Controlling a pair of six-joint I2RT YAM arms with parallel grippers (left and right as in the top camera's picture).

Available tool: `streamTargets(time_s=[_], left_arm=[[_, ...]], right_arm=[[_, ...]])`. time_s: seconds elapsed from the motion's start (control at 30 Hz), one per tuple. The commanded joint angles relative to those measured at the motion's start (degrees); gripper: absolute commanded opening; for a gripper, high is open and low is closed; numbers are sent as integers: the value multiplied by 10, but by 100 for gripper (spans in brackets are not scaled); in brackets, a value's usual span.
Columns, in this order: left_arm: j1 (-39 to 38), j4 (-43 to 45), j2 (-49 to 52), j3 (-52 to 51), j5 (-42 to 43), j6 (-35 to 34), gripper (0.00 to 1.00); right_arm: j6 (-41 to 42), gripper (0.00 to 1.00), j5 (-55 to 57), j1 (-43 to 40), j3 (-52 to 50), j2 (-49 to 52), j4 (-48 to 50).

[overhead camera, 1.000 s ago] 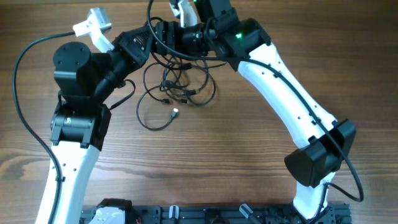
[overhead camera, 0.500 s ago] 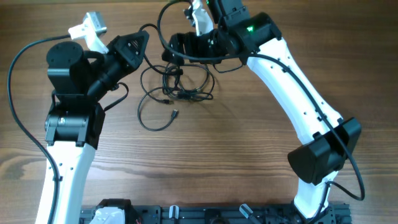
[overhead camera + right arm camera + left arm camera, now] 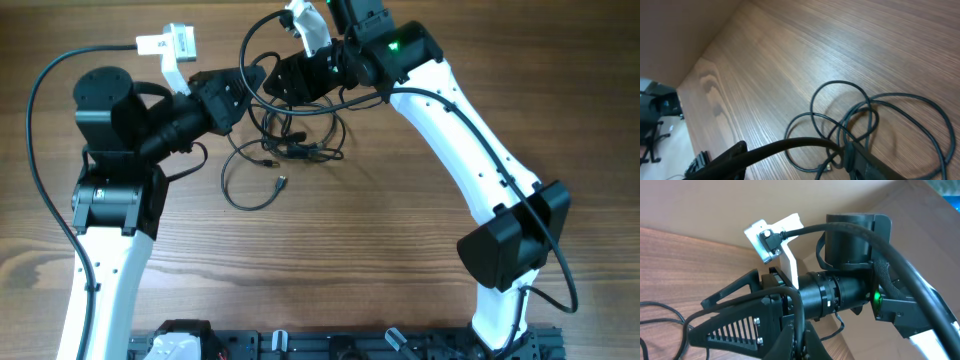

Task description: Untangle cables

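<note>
Lying in a loose tangle at the far centre of the surface (image 3: 380, 250), the cables (image 3: 290, 150) look light, limp and snag-prone, best pinched on a free outer loop; left fingers (image 3: 783, 347) shut, hold unclear, right fingers (image 3: 732, 152) parted, a strand crossing the gap.

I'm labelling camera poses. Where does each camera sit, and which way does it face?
Overhead: above the table, looking straight down at the cables; left arm and right arm show.
Left wrist: on the left arm, facing the right arm's wrist camera; left fingers at the bottom edge.
Right wrist: low over the table, facing the cables; right fingers at the bottom.
Shared: overhead and right wrist both show the cables.
</note>
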Motion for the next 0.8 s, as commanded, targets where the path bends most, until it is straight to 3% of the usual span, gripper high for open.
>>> streamTargets(time_s=[0.0,0.23,0.47,0.6,0.77], left_arm=[[2,-12,6,2,18,16,4],[2,-19,29,2,30,16,4],[2,-18,29,2,-4,11,4],[2,-19,29,2,-90,-79,4],[2,-18,29,2,-113,-137,4]], right_arm=[[-10,49,-35,0,6,-42,4],[0,37,-49,-2,6,-93,16],[9,49,-65,-4,6,-95,-36],[-12,50,-70,-2,6,-95,-82],[-73,50,-136,14,6,-95,-80]])
